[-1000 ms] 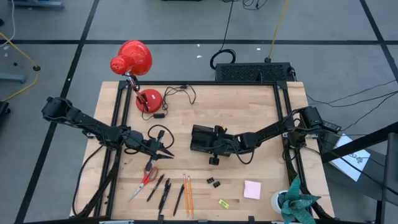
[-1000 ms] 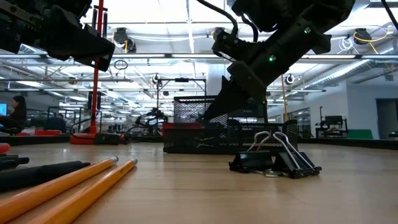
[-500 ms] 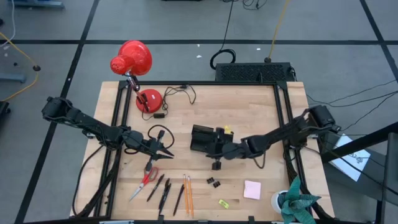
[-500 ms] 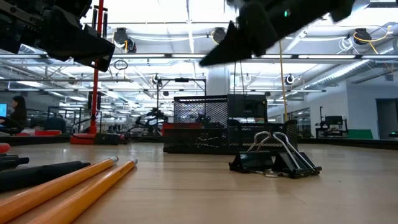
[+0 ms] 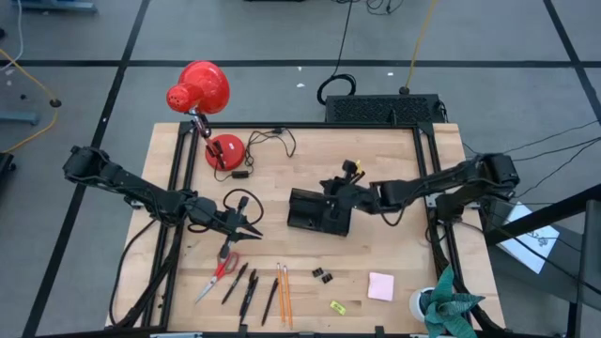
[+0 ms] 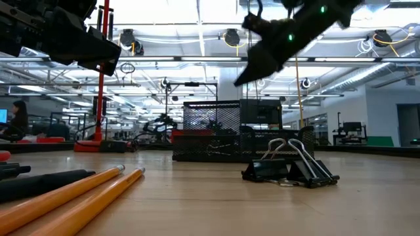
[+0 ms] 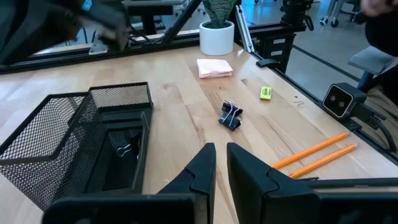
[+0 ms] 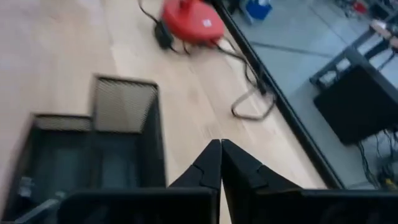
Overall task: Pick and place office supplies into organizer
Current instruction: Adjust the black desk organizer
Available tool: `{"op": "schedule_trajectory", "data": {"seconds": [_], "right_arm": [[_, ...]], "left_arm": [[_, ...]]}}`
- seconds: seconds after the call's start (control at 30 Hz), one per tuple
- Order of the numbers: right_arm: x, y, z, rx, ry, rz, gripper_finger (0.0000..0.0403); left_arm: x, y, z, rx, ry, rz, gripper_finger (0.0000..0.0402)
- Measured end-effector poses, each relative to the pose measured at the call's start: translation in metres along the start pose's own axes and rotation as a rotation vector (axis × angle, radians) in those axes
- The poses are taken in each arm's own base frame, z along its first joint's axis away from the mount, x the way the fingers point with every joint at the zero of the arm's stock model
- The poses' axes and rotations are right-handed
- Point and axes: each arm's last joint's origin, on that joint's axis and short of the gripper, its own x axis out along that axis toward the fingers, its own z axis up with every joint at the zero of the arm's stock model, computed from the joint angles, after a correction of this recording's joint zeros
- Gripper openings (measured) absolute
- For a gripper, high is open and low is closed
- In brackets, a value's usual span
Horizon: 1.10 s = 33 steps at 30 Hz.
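In the organizer [image 7: 93,143], binder clip [image 7: 124,148]

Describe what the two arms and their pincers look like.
Both arms are dark, nearly black, jointed segments with black cables looped along them. The left pincer has two flat, black, wedge-shaped fingers tapering to blunt tips. The right pincer has the same black tapered fingers. In the low view, small green lights glow on the right arm.
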Motion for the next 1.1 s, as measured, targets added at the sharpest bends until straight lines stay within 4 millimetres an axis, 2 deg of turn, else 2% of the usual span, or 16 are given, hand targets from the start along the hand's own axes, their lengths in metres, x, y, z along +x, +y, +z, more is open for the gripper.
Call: {"op": "schedule_trajectory", "data": {"seconds": [0.2, 0.37, 0.47, 0.63, 1.1], "right_arm": [[0.018, -0.01, -0.03, 0.086, 0.017, 0.096, 0.0001], [0.022, -0.013, -0.044, 0.138, -0.058, 0.215, 0.0001], [0.022, -0.012, -0.046, 0.165, -0.109, 0.281, 0.0], [0.021, -0.01, -0.053, 0.159, -0.104, 0.293, 0.0], [0.016, 0.001, -0.053, 0.136, -0.114, 0.424, 0.0]], "left_arm": [[0.0, 0.0, -0.001, -0.001, 0.008, 0.0, 0.0047], [0.0, 0.001, -0.001, 0.001, 0.014, 0.018, 0.0047], [0.0, 0.001, -0.001, 0.001, 0.015, 0.018, 0.0047], [0.0, 0.001, -0.001, 0.001, 0.015, 0.021, 0.0047], [0.0, 0.001, -0.001, 0.0, 0.014, 0.022, 0.0047]]}}
